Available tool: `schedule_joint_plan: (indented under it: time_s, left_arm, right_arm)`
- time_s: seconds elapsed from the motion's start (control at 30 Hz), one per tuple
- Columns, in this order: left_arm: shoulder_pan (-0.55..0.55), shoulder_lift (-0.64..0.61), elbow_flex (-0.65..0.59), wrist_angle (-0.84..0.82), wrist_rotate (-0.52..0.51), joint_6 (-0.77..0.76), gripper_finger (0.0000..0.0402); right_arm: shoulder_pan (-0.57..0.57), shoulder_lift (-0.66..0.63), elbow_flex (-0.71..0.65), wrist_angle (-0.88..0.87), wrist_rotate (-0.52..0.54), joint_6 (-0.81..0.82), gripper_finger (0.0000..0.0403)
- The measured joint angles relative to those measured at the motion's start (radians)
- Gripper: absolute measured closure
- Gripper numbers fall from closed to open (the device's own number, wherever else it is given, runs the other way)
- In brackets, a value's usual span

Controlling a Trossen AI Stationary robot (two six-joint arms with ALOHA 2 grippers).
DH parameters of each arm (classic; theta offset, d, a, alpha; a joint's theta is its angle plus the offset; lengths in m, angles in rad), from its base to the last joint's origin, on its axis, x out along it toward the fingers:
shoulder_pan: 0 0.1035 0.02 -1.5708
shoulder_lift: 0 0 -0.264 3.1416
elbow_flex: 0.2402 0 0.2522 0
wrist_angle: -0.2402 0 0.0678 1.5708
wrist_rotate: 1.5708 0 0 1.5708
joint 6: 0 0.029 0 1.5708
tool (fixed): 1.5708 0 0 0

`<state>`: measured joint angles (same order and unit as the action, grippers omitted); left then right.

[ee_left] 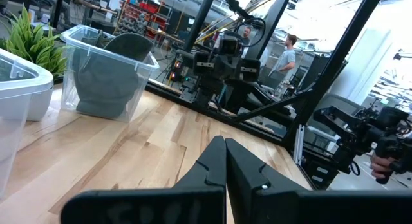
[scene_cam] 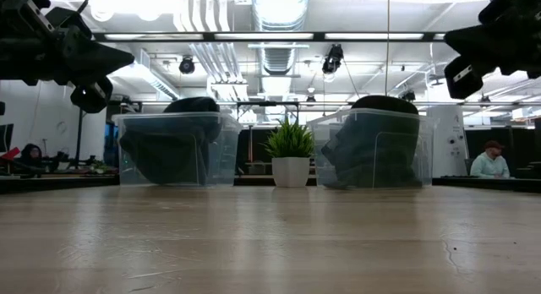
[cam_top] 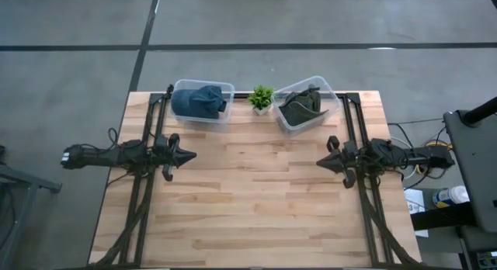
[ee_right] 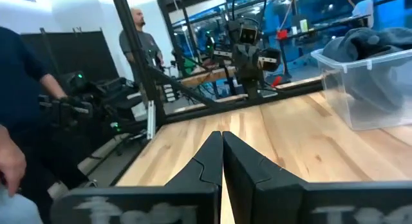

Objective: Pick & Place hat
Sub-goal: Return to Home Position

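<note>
well, both dark arms hang above the light wooden slat table (cam_top: 256,216), one at each side, their tips pointing at one another across it. the left gripper (cam_top: 192,154) is over the left side of the table, its two dark fingers (ee_left: 209,166) pressed together tip to tip and grasping nothing. the right gripper (cam_top: 319,161) is over the right side, its fingers (ee_right: 209,159) likewise clenched on nothing.

the blue fabric caps (cam_top: 198,101) lie heaped in the left transparent plastic bin (cam_top: 231,89) at the far edge of the table — how many, i cannot tell. in the low view the heap rises above the bin's rim. the right transparent plastic bin (cam_top: 330,92), set at a slant, holds a dark grey-green cap (cam_top: 299,109). between the two bins stands a small green plant in a white pot (cam_top: 261,98), just beside each — whether it touches them i cannot tell. both grippers are well apart from the bins, nearer than them.
</note>
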<state>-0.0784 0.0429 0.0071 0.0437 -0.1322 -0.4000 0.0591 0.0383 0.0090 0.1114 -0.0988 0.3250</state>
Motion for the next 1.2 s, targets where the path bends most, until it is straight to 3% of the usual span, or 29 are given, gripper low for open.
schedule_joint_plan:
  time_s: [0.27, 0.63, 0.8, 1.2]
  left_arm:
    - [0.0, 0.0, 0.0, 0.0, 0.0, 0.0, 0.0401]
    - [0.0, 0.0, 0.0, 0.0, 0.0, 0.0, 0.0401]
    - [0.0, 0.0, 0.0, 0.0, 0.0, 0.0, 0.0401]
    - [0.0, 0.0, 0.0, 0.0, 0.0, 0.0, 0.0401]
  right_arm:
    - [0.136, -0.011, 0.0, -0.026, 0.203, -0.145, 0.0394]
    - [0.134, -0.039, 0.0, -0.046, 0.204, -0.162, 0.0394]
    - [0.129, -0.039, 0.0, 0.026, 0.204, -0.236, 0.0394]
    - [0.055, -0.039, 0.0, -0.087, 0.167, -0.255, 0.0394]
